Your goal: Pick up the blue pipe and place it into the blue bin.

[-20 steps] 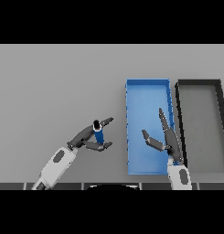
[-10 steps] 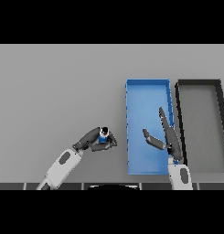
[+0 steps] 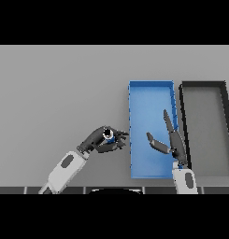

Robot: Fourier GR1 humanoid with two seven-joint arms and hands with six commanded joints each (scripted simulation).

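The left hand [image 3: 101, 141] has its fingers and thumb curled around the blue pipe [image 3: 110, 136], holding it just left of the blue bin [image 3: 150, 95]. Only the pipe's round pale end and a bit of blue show; the fingers hide the rest. The right hand [image 3: 169, 140] hangs over the bin, fingers straight, thumb spread. Beside it sits a rectangular black bin [image 3: 203, 85].

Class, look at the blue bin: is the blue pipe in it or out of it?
Out. The blue pipe sits in the left hand, fingers curled round it, left of the blue bin.
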